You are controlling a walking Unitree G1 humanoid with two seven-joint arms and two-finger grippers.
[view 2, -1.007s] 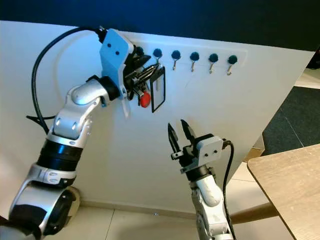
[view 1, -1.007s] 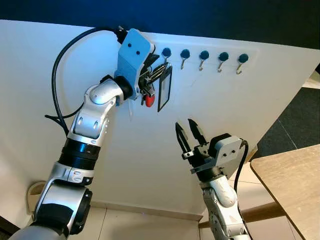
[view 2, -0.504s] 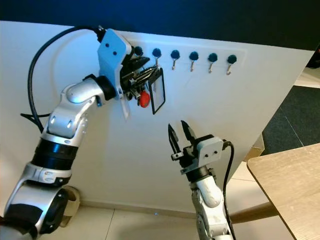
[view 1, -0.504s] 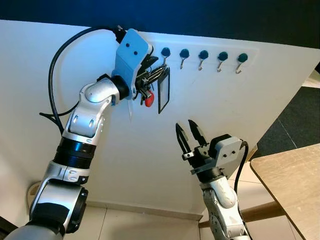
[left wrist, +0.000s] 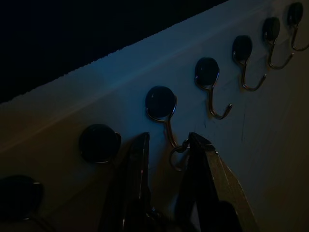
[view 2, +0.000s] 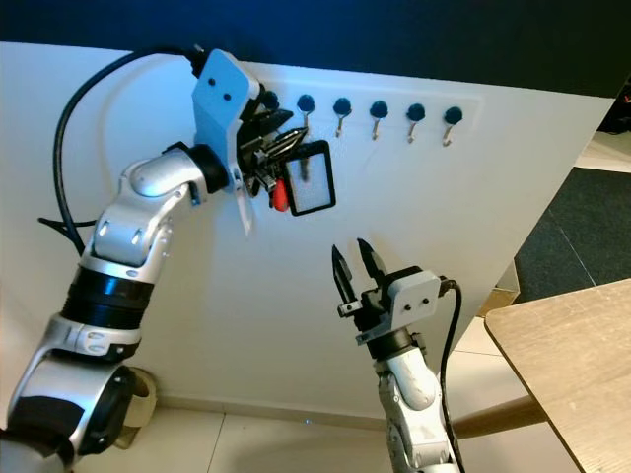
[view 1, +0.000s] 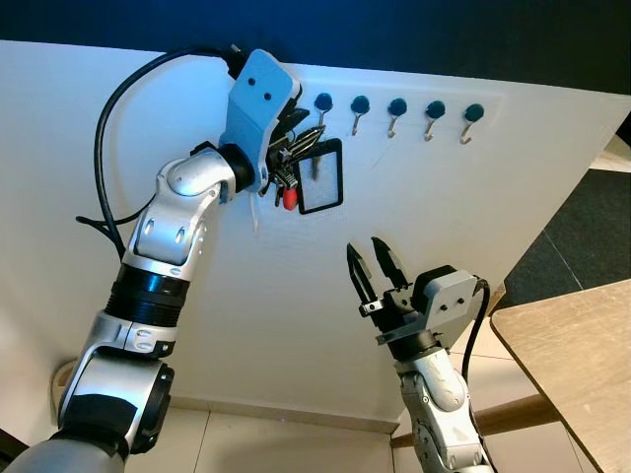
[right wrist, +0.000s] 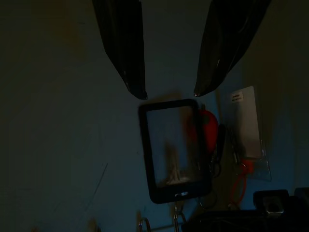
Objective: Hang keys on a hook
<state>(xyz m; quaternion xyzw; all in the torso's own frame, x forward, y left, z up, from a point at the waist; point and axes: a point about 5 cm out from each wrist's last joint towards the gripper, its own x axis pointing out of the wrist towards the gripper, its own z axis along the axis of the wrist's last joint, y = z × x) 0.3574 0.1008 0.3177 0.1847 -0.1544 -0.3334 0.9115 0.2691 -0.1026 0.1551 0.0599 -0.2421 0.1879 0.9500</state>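
Observation:
A row of blue-knobbed metal hooks (view 1: 396, 105) runs along the white wall. My left gripper (view 1: 296, 146) is raised against the wall at the leftmost hooks, open, with the keys (view 1: 284, 175) hanging on a hook. From the bunch hang a black-framed card holder (view 1: 320, 177) and a red tag (view 1: 288, 198). In the left wrist view the key ring (left wrist: 177, 155) sits between my fingers at the curl of one hook (left wrist: 162, 104). My right gripper (view 1: 365, 248) stands open lower down, pointing up at the wall, with nothing in it.
A wooden table (view 1: 577, 360) juts in at the lower right. A black cable (view 1: 104, 158) loops out from my left wrist. Tiled floor (view 1: 256, 443) lies below the wall, dark carpet (view 1: 582, 246) to the right.
The card holder has swung round and now shows its broad face. My left gripper has stayed in much the same place at the hooks. The right arm has stayed still.

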